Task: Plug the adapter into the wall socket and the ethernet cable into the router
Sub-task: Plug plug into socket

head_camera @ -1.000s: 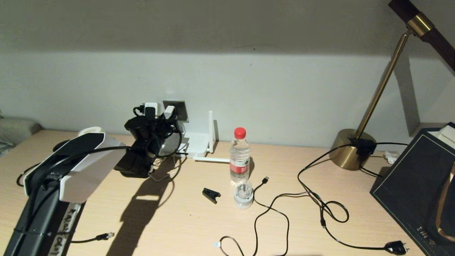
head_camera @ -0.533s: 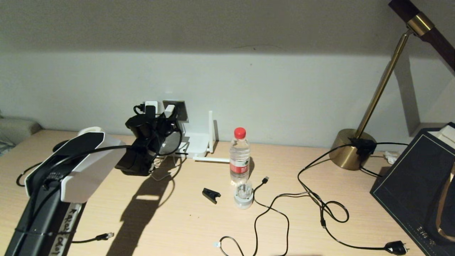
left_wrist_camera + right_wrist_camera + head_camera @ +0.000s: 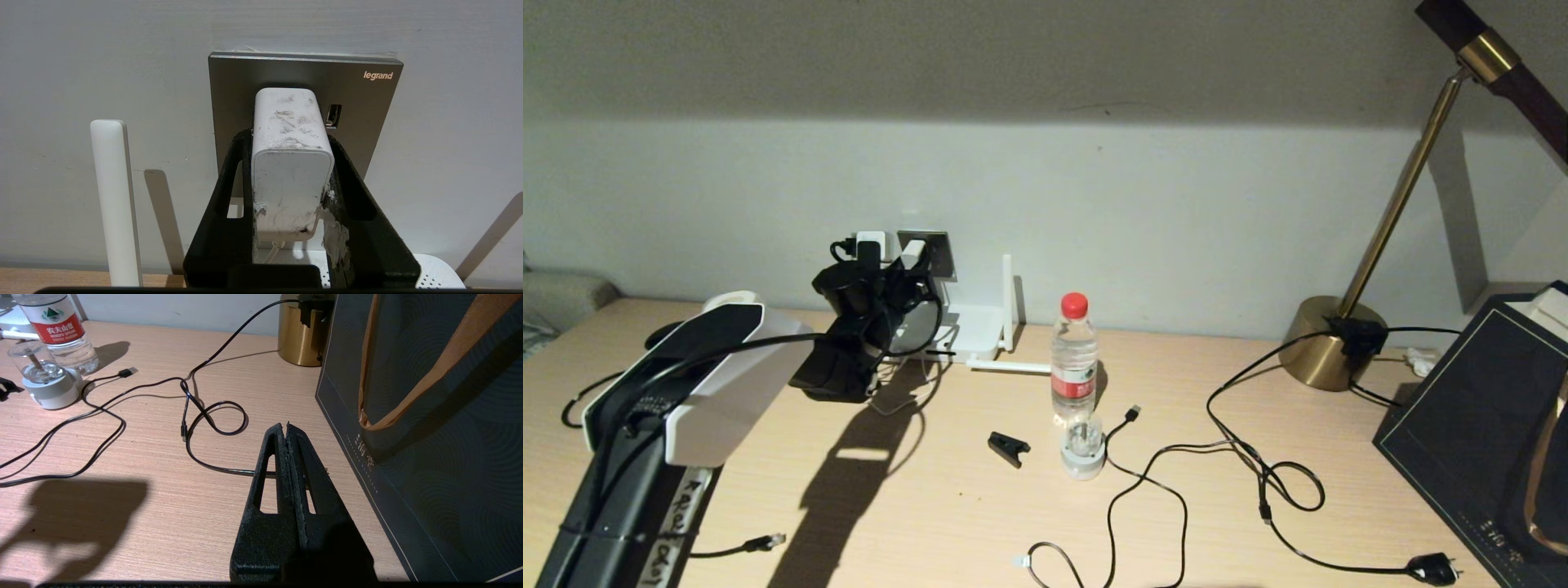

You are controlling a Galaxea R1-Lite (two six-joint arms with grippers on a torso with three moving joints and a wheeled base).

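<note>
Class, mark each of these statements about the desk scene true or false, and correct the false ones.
1. The left claw grips the adapter against the wall socket. True.
2. The right claw is wide open. False: its fingers are pressed together, holding nothing.
3. The water bottle has a red cap. True.
4. The ethernet cable is plugged into the router. False: its clear plug lies loose on the desk near the front edge.
5. The lamp has a silver base. False: it is brass-coloured.
</note>
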